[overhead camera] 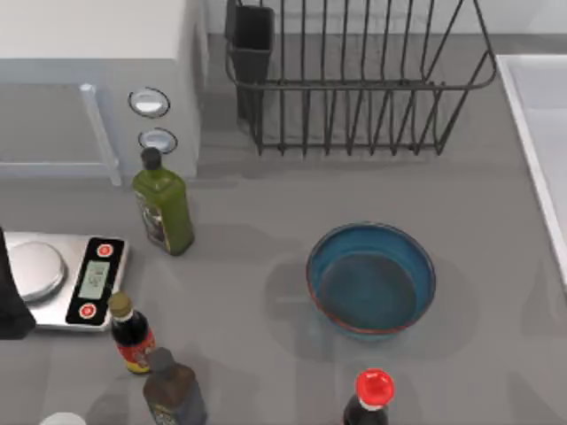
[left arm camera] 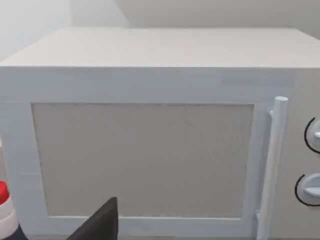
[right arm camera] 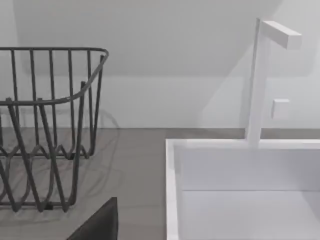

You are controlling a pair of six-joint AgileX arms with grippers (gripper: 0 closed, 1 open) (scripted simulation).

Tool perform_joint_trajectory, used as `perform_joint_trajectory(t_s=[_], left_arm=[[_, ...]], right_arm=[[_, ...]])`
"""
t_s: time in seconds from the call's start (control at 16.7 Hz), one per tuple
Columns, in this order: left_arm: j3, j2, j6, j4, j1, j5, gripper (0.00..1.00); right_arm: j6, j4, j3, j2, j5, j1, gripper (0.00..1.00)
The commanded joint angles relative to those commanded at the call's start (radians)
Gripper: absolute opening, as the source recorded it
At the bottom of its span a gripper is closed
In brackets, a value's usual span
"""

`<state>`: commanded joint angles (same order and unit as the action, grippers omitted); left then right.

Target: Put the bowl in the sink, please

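Sitting upright on the grey desk (overhead camera: 496, 292), right of centre toward the near side, the bowl (overhead camera: 371, 278) was blue-glazed with a darker brownish base and a thin reddish rim, and nothing lay inside it. No gripper touched it. The sink (overhead camera: 537, 124) stood well apart at the desk's right edge, a pale basin with a raised light rim; from the right wrist camera its white wall (right arm camera: 172, 190) ran beside a tall white tap (right arm camera: 260, 80). Behind the bowl, at the far side, stood the black wire dish rack (overhead camera: 354, 80), with a dark cutlery holder (overhead camera: 252, 44) at its left end. A white microwave (overhead camera: 97, 80) filled the far left corner, two round knobs (overhead camera: 149, 103) on its front and a pale bar handle (overhead camera: 102, 133) beside the door. Just in front of it stood a green bottle (overhead camera: 164, 208) with a black cap. Nearer the left edge lay a silver kitchen scale (overhead camera: 66, 279) with red buttons. A small dark sauce bottle (overhead camera: 133, 336) and a brownish bottle (overhead camera: 173, 390) stood near the front left, and a red-capped bottle (overhead camera: 372, 398) stood just in front of the bowl. Whether either arm's gripper was open or closed, I could not tell: each wrist camera caught just a dark wedge of the arm's own hardware at the lower edge.
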<state>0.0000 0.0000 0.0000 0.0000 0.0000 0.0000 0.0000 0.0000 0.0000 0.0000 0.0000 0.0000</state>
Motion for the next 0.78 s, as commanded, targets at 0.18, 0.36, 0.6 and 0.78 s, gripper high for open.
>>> perform_joint_trajectory(t_s=[0.18, 0.36, 0.6, 0.78], left_arm=[[0.000, 0.000, 0.000, 0.000, 0.000, 0.000, 1.00], [0.000, 0.000, 0.000, 0.000, 0.000, 0.000, 1.00], [0.000, 0.000, 0.000, 0.000, 0.000, 0.000, 1.00], [0.000, 0.000, 0.000, 0.000, 0.000, 0.000, 1.00]], right_arm=[[0.004, -0.009, 0.010, 0.010, 0.000, 0.004, 1.00], [0.040, -0.088, 0.103, 0.105, -0.001, 0.038, 1.00], [0.126, -0.284, 0.358, 0.379, 0.001, 0.119, 1.00], [0.206, -0.476, 0.600, 0.690, 0.002, 0.195, 1.00]])
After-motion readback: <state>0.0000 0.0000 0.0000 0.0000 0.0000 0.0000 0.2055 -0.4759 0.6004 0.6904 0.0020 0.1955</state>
